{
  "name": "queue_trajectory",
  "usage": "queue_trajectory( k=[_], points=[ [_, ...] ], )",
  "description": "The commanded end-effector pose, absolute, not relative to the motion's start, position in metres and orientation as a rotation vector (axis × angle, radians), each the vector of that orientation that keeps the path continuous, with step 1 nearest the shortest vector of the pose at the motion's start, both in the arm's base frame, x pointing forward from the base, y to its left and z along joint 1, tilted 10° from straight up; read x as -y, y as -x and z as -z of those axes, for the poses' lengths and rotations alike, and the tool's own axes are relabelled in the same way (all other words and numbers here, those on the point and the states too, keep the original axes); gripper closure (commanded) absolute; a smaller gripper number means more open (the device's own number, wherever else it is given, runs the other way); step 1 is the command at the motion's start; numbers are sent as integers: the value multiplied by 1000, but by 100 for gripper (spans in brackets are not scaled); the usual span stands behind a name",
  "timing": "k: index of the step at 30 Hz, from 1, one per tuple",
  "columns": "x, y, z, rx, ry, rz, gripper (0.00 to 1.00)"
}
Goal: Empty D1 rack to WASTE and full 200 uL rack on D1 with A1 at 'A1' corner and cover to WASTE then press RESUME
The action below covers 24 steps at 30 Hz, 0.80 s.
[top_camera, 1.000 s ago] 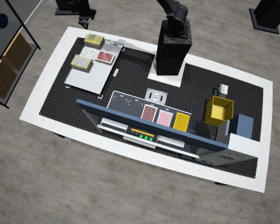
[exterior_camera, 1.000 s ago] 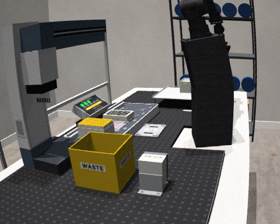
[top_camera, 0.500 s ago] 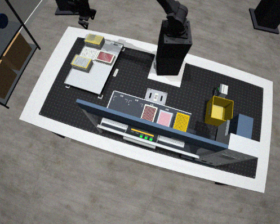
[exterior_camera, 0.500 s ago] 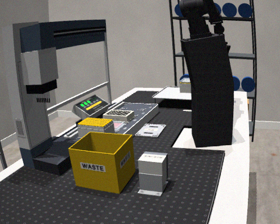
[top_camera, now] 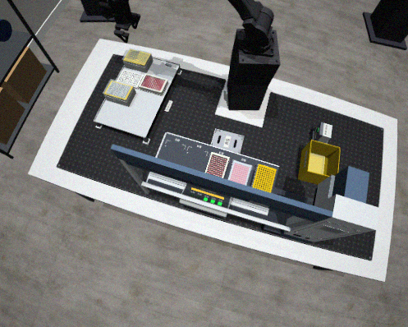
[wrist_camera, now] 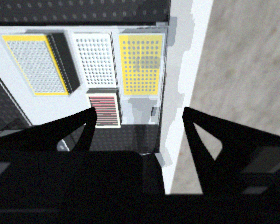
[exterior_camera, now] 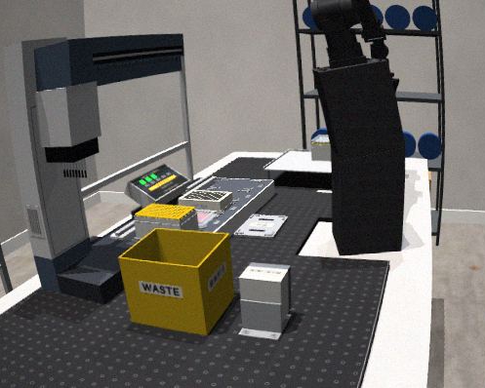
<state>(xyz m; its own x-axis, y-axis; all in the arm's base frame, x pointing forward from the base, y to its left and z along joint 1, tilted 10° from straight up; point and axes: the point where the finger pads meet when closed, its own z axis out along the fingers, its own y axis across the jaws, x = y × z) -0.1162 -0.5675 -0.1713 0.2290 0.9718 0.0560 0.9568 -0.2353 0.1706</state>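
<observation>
My gripper (wrist_camera: 139,111) (top_camera: 124,33) is open and empty. It hangs high over the far edge of the SHELF tray (top_camera: 126,117) (wrist_camera: 66,102). On the tray are a yellow tip rack (top_camera: 137,58) (wrist_camera: 141,62), a second rack with a grey top and yellow rim (top_camera: 119,91) (wrist_camera: 36,65), a white plate (top_camera: 130,77) (wrist_camera: 94,60) and a red plate (top_camera: 153,83) (wrist_camera: 105,109). I cannot read their labels. On the deck (top_camera: 175,148) a yellow rack (top_camera: 264,177) (exterior_camera: 165,216) sits on D1, with a pink plate (top_camera: 239,172) and a red-filled reservoir (top_camera: 217,164) beside it. The yellow WASTE bin (top_camera: 319,162) (exterior_camera: 174,288) looks empty.
The liquid handler's blue gantry (top_camera: 216,181) spans the deck's front, with a lit panel (top_camera: 208,197) (exterior_camera: 156,182) below. The RG nest (top_camera: 231,140) (exterior_camera: 262,227) lies behind the deck. The grey RESUME box (top_camera: 326,131) (exterior_camera: 264,297) stands by the bin. The arm's black pedestal (top_camera: 250,78) (exterior_camera: 369,161) rises mid-table.
</observation>
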Motion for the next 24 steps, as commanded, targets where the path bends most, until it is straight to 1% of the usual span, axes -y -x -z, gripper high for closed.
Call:
queue_trajectory(
  k=[1, 3, 24],
  points=[
    [567, 121, 181, -1891, -2384, -244, 0],
    [570, 106, 158, -1949, -2302, -181, 0],
    [493, 49, 150, -2330, -1879, -152, 0]
  ],
)
